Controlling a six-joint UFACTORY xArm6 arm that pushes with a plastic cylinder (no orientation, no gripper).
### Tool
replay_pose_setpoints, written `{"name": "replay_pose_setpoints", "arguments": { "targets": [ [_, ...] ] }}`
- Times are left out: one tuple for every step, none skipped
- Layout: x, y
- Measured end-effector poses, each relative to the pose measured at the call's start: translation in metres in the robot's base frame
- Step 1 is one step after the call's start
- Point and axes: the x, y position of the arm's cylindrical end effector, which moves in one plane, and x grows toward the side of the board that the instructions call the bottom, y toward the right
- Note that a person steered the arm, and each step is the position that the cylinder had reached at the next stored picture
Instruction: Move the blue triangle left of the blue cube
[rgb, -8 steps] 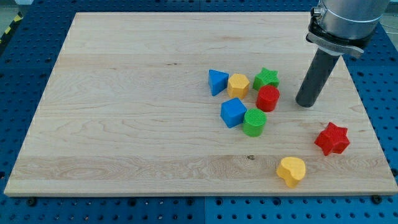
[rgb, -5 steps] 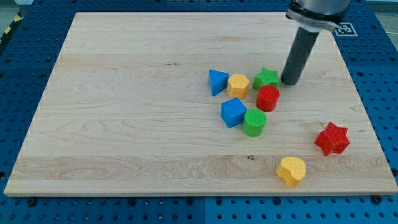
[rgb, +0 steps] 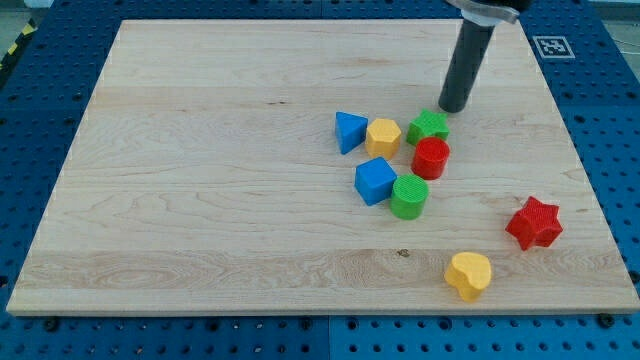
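Tip: my tip (rgb: 452, 108) is set down just above the green star (rgb: 429, 126), perhaps touching it; nothing is held.
Blue triangle (rgb: 349, 131): found beside the yellow hexagon (rgb: 383, 136), on its left.
Blue cube (rgb: 375, 180): seen below both, touching the green cylinder (rgb: 409, 196).
Red cylinder (rgb: 431, 158): placed under the star.

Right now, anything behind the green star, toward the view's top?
Only my tip, just above and right of the green star, close to it; contact cannot be told. Beyond is bare wooden board. The rod hides a strip of board behind it.
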Motion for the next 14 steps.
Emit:
{"name": "replay_pose_setpoints", "arguments": {
  "targets": [
    [-0.04, -0.028],
    [-0.056, -0.057],
    [-0.051, -0.081],
    [-0.051, -0.081],
    [-0.028, -0.081],
    [0.013, -0.081],
    [0.018, -0.081],
    [0.018, -0.087],
    [0.013, -0.104],
    [0.001, -0.12],
    [0.001, -0.124],
    [0.013, -0.124],
    [0.043, -0.124],
    [0.064, -0.124]
  ]
}}
